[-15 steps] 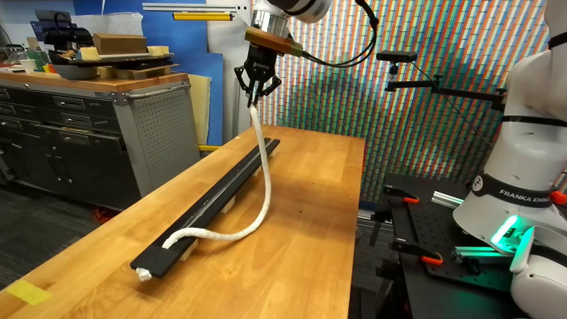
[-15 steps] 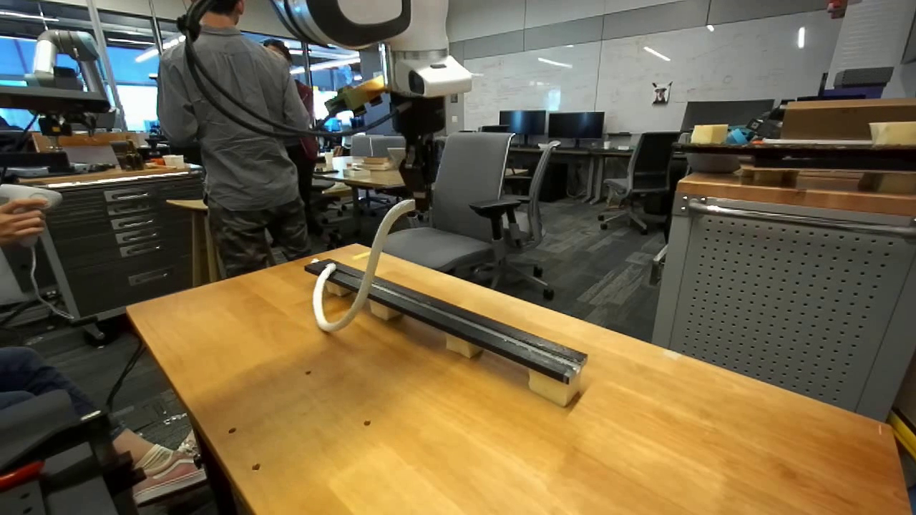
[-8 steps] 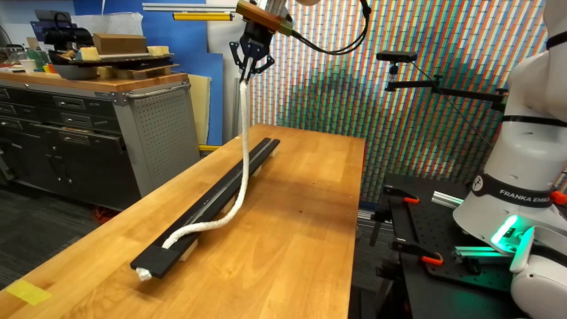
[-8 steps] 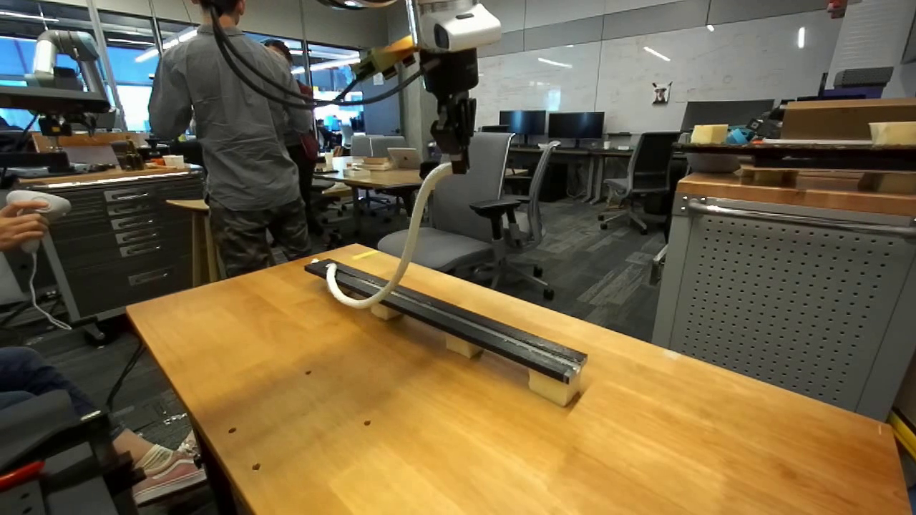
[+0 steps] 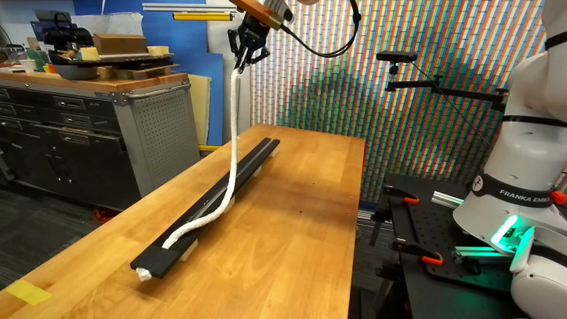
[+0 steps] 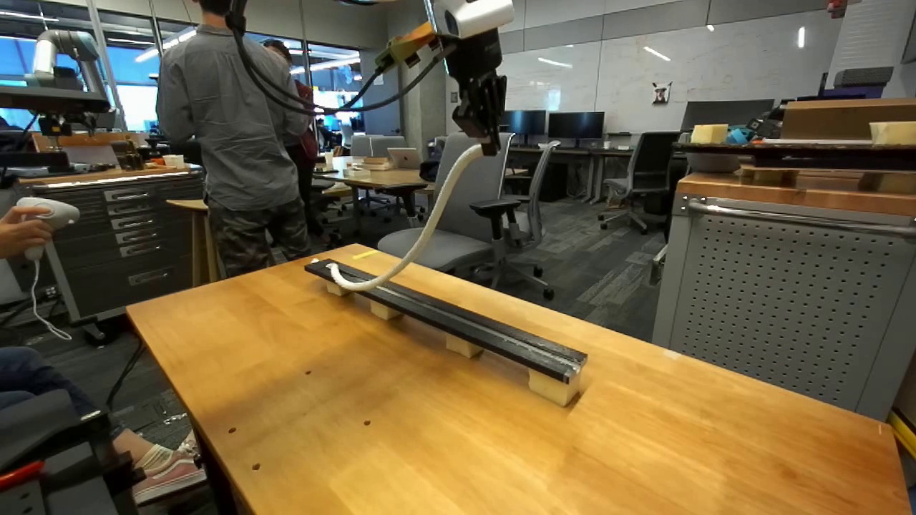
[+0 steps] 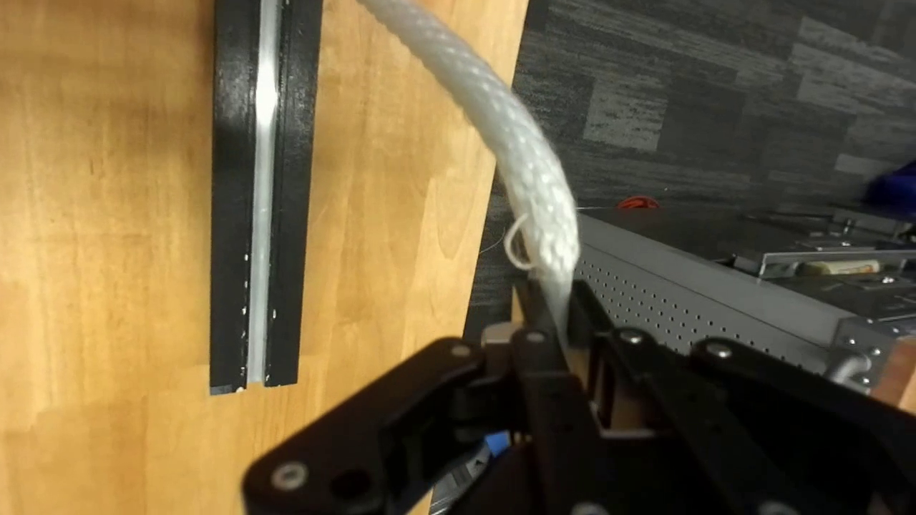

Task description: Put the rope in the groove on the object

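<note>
The white rope [image 5: 233, 133] rises in a curve from the near end of the black bar [image 5: 217, 188] to my gripper [image 5: 239, 70]. The rope also shows in an exterior view [image 6: 434, 222] and in the wrist view [image 7: 494, 107]. My gripper [image 6: 491, 150] is shut on the rope's free end, high above the table. The rope's other end passes under a flat cap, and a white tuft sticks out there. Its low bend crosses over the bar's side edge; contact is unclear. The groove [image 7: 261, 200] shows bare along the bar's far stretch in the wrist view.
The bar rests on several small wooden blocks [image 6: 554, 386] on the wooden table [image 6: 401, 443]. A grey cabinet [image 5: 161, 133] stands beyond the table edge. A grey chair [image 6: 458, 236] stands behind the table. Yellow tape [image 5: 29, 291] marks a table corner.
My gripper has moved up and toward the bar's far end, carrying the rope end. The rope's sag has drawn up and shifted from over the table beside the bar to over the bar.
</note>
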Controlling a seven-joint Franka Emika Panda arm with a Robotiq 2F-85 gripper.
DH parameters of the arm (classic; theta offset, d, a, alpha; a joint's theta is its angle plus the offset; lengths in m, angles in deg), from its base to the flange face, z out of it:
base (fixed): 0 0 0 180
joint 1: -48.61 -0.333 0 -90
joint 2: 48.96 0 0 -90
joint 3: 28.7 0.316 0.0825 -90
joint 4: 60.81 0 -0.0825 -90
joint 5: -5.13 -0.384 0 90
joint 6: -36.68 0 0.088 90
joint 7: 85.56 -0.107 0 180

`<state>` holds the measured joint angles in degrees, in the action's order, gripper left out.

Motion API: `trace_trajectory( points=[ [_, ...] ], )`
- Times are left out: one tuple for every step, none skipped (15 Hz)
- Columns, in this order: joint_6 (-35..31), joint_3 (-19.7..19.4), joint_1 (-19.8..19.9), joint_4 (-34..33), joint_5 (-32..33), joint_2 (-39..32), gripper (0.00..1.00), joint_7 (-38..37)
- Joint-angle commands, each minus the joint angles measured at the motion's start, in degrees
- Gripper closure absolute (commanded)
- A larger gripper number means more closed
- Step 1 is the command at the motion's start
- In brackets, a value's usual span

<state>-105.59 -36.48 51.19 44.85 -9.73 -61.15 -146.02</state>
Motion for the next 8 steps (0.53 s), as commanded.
trace_trajectory(
  points=[
    [-3.72,-0.53,0.32,-2.42,0.61,-1.64,0.97,-4.6],
    [-4.06,-0.53,0.49,-2.7,0.31,-1.99,0.97,-4.97],
    [-4.57,-0.63,0.51,-2.7,0.47,-2.3,0.97,-5.48],
    [-4.88,-0.68,0.59,-2.79,0.44,-2.66,0.97,-5.84],
    [-4.97,-0.76,0.65,-2.67,0.61,-2.99,0.97,-5.98],
    [-4.91,-0.76,0.79,-2.57,0.56,-3.33,0.97,-5.77],
    [-4.74,-0.73,1.05,-2.41,0.29,-3.81,0.97,-5.37],
    [-4.51,-0.75,1.3,-2.35,0.09,-4.28,0.97,-5.05]
  ],
)
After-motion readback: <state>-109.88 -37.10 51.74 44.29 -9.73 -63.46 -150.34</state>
